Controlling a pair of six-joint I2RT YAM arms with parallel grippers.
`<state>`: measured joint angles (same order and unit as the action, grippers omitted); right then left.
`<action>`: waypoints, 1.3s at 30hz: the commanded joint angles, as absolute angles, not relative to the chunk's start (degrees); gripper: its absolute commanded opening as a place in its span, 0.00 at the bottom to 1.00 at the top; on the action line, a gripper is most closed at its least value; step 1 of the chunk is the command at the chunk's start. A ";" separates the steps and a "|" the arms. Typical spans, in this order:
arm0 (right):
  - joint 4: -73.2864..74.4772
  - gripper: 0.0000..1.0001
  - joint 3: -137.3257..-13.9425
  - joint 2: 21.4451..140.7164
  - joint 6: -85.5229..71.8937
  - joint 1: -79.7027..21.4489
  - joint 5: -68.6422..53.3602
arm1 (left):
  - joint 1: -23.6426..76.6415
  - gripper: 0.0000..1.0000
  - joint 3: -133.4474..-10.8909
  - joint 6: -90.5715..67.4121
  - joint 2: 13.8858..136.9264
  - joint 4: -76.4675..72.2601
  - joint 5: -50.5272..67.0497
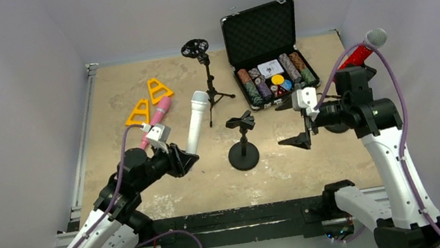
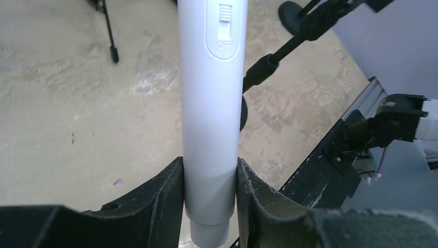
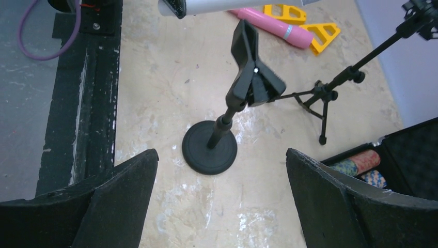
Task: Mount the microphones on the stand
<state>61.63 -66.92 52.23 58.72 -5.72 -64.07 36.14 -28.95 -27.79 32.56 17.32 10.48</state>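
altogether three microphones (image 1: 196, 122) (image 1: 157, 115) (image 1: 361, 50), three stands (image 1: 243, 143) (image 1: 205, 73), two yellow triangles (image 1: 159, 89) (image 1: 138, 112), one chip case (image 1: 259, 29).

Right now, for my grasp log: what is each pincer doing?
Left pincer: closed on the white microphone.
Right pincer: open, holding nothing.

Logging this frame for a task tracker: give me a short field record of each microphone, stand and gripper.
left gripper: shut on white microphone near its bottom end
right gripper: open, empty, facing round-base stand
white microphone: held tilted, in no clip
pink microphone: lying on table beside yellow triangles
red microphone: far right, raised; support unclear
round-base stand: clip empty
tripod stand: holder empty
second round-base stand: at right, partly hidden by right arm
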 commanded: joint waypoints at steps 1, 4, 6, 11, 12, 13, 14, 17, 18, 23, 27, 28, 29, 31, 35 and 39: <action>62.76 0.97 -74.73 56.02 54.77 -7.84 -64.12 | 36.31 0.00 -28.91 -21.54 30.23 6.49 17.13; 60.68 0.97 -78.13 58.00 51.90 -11.85 -60.30 | 36.30 0.00 -28.73 -17.70 29.72 1.73 19.60; 59.20 0.97 -80.13 59.64 50.78 -14.38 -57.70 | 36.35 0.00 -28.60 -14.60 30.30 -3.05 21.79; 58.65 0.97 -84.45 66.16 49.66 -17.99 -58.02 | 36.31 0.00 -28.21 -8.88 35.73 -15.71 26.14; 58.78 0.97 -84.96 67.31 49.66 -18.45 -58.61 | 36.30 0.00 -28.24 -8.38 37.09 -18.28 27.14; 58.69 0.97 -85.28 68.47 49.61 -18.96 -59.19 | 36.31 0.00 -28.29 -8.44 38.47 -20.58 27.89; 58.38 0.97 -85.33 69.38 49.43 -19.42 -59.69 | 36.30 0.00 -28.46 -8.69 39.71 -22.46 28.40; 56.79 0.97 -84.72 71.42 48.91 -21.35 -59.62 | 36.31 0.00 -28.50 -9.38 42.11 -25.70 29.40; 56.25 0.97 -84.46 72.05 48.87 -22.11 -58.98 | 36.32 0.00 -28.23 -9.41 42.40 -26.61 29.44; 54.94 0.95 -83.93 75.48 49.00 -23.46 -56.98 | 36.31 0.00 -24.72 -9.11 41.23 -30.49 28.75; 54.76 0.92 -83.15 77.60 49.96 -24.43 -56.31 | 36.30 0.00 -22.36 -8.96 40.93 -32.73 28.39; 55.05 0.89 -82.84 77.76 50.65 -24.82 -56.27 | 36.30 0.00 -22.11 -8.96 41.07 -32.78 28.45; 54.99 0.87 -82.03 77.74 51.05 -25.06 -56.13 | 36.32 0.00 -21.96 -8.89 41.24 -32.97 28.55; 55.12 0.81 -80.86 77.47 52.39 -25.22 -56.12 | 36.31 0.00 -21.70 -8.68 41.62 -33.61 28.65; 55.71 0.72 -79.06 76.91 54.57 -25.23 -56.08 | 36.30 0.00 -21.59 -8.27 43.46 -35.42 29.29; 56.97 0.48 -79.45 77.35 55.80 -25.32 -57.58 | 36.30 0.00 -21.83 -8.05 46.26 -38.55 30.18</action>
<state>55.86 -79.13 78.06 53.41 -25.08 -56.18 36.14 -21.61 -9.78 44.40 -30.50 28.29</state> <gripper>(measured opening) 0.612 0.415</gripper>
